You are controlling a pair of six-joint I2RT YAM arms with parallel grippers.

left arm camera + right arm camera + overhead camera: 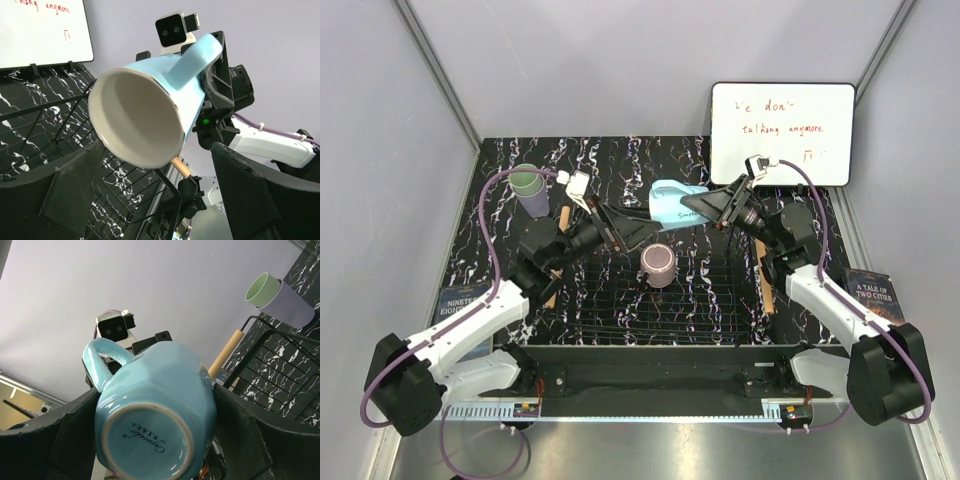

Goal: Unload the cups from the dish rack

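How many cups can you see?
4. The pale green cup sits inside the lavender cup on the table, far left. The mauve-brown cup stands in the dish rack. The light blue mug is held in the right fingers.

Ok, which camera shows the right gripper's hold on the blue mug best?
Right wrist: the blue mug sits base-on between the fingers of the right gripper, both against its sides. Top external shows it sideways above the dish rack; left wrist shows mainly its open mouth.
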